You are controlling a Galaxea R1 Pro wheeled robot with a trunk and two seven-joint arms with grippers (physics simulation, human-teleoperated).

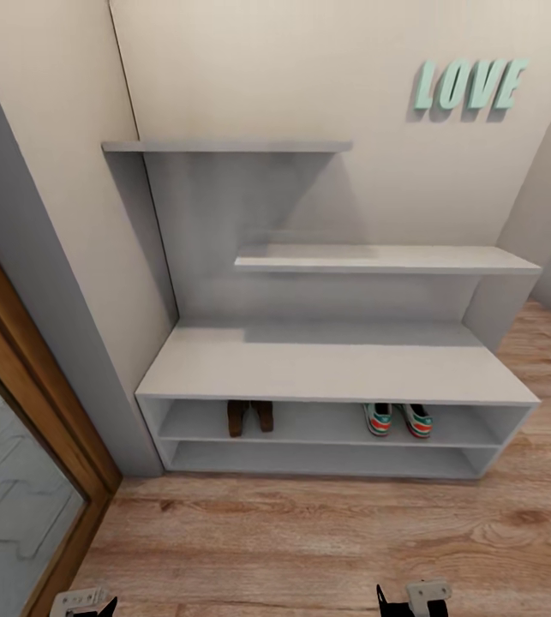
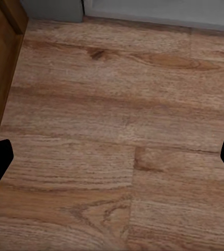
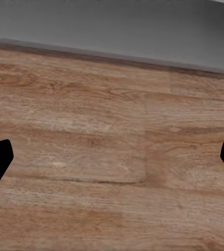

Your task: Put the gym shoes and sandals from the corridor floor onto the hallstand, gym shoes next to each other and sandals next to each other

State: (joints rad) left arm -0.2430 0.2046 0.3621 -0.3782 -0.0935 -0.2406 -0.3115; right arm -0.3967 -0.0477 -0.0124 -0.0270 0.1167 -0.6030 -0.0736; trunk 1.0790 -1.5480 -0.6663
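Sandals (image 1: 250, 416): paired on upper open shelf row of hallstand (image 1: 335, 373), well ahead of left pincer (image 2: 112, 157).
Gym shoes (image 1: 398, 419): side by side on same row, well ahead of right pincer (image 3: 112, 157).
Pincers: both spread wide, holding nothing, over bare corridor floor (image 2: 117, 104).
Progress: looks complete.
Risk: reaching back in could knock a shoe off the shelf.
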